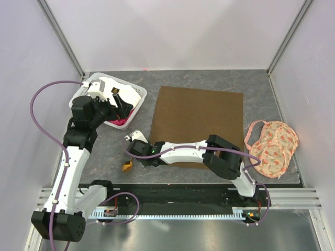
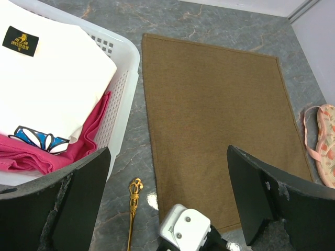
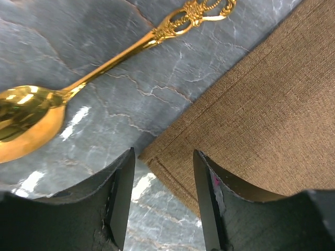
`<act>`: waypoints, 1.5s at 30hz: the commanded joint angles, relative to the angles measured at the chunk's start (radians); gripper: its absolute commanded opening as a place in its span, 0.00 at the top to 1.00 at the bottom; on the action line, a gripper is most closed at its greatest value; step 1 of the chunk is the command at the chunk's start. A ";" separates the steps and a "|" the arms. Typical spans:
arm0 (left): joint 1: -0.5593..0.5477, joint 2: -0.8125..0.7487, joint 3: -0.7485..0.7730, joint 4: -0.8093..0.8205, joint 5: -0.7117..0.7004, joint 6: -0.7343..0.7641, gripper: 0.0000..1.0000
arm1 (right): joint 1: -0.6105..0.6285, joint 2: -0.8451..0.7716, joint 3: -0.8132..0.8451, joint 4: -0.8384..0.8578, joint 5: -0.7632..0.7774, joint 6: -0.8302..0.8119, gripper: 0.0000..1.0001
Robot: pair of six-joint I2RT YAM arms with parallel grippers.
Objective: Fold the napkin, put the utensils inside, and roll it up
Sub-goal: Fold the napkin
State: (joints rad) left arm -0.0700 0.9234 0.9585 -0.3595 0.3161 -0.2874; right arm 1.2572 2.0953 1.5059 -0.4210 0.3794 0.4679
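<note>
I saw the napkin (image 1: 199,123) lying flat and unfolded on the table (image 1: 251,81). The spoon (image 1: 126,167) lay on the bare table just beside the napkin's near left corner. My right fingers (image 3: 119,204) were slightly parted over that corner, holding nothing; I couldn't tell whether they touched the cloth. My left fingers (image 2: 86,196) were spread wide and empty, up by the white basket (image 1: 138,91) with a white cloth (image 2: 47,89) in it.
</note>
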 commanded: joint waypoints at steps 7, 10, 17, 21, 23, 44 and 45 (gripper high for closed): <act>-0.002 0.009 -0.004 0.042 0.018 -0.027 0.01 | 0.004 0.045 0.070 0.005 0.010 -0.015 0.52; -0.002 0.008 -0.003 0.040 0.021 -0.029 0.01 | 0.004 0.052 0.066 0.007 -0.002 -0.015 0.55; -0.002 0.014 -0.006 0.045 0.032 -0.033 0.01 | 0.002 0.051 0.028 0.002 -0.036 0.018 0.58; -0.002 0.014 -0.004 0.044 0.034 -0.035 0.01 | 0.002 0.061 0.011 -0.013 -0.069 0.057 0.59; -0.002 0.012 -0.006 0.045 0.034 -0.035 0.01 | 0.004 0.060 -0.015 -0.015 -0.080 0.075 0.59; -0.002 0.011 -0.004 0.045 0.028 -0.035 0.01 | 0.027 0.042 -0.027 0.054 -0.209 0.118 1.00; -0.002 0.009 -0.004 0.045 0.026 -0.033 0.01 | 0.028 0.032 -0.026 0.057 -0.215 0.118 1.00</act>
State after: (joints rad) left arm -0.0700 0.9363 0.9585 -0.3565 0.3336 -0.2989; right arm 1.2545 2.1128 1.4822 -0.3168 0.2821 0.5720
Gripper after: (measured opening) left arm 0.993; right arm 0.026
